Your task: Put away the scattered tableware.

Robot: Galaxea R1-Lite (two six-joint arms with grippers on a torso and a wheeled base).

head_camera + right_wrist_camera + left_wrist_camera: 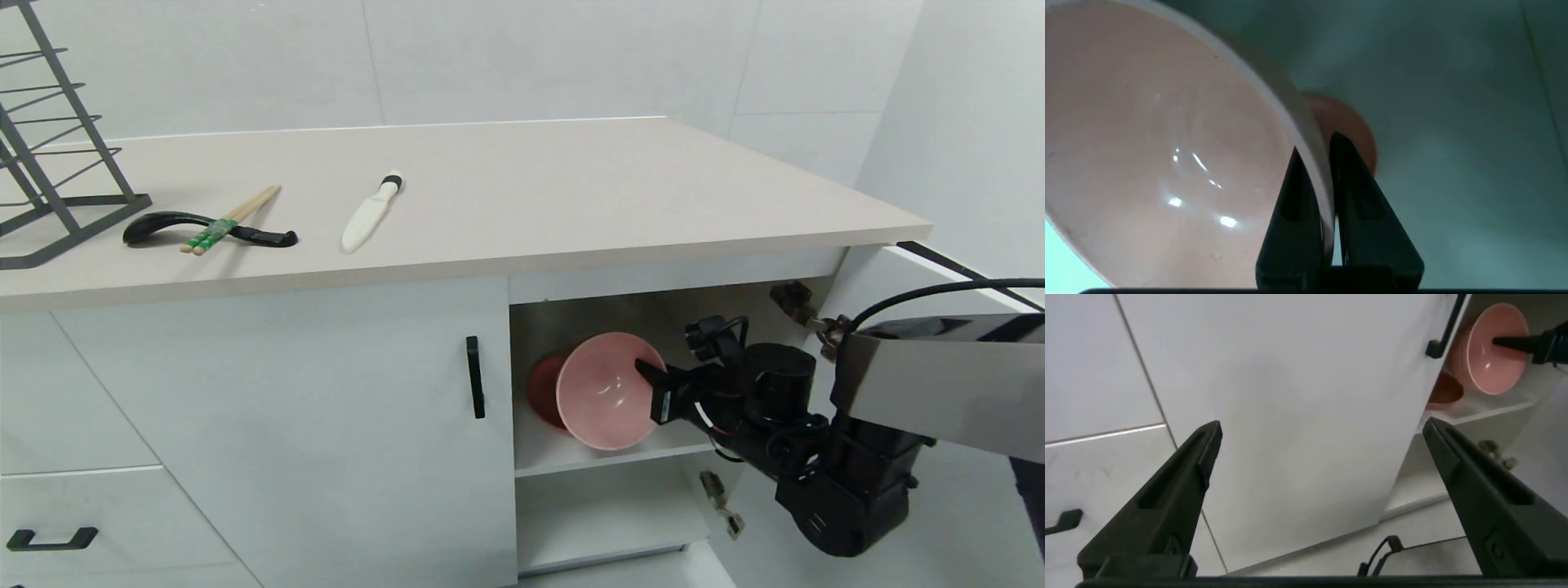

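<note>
A pink bowl (602,390) is held on edge inside the open cupboard, over its upper shelf (604,454). My right gripper (651,377) is shut on the bowl's rim (1310,175), one finger inside and one outside. A darker red bowl (542,392) sits behind it on the shelf. On the countertop lie a black spoon (175,222), a pair of chopsticks (231,218) across it, and a white knife (369,214). My left gripper (1323,469) hangs open in front of the shut cupboard door (1290,400), holding nothing; the pink bowl (1494,349) shows far off.
A dark wire rack (51,143) stands at the countertop's left end. The cupboard's right door (914,269) is swung open beside my right arm. A drawer with a black handle (51,539) is at lower left.
</note>
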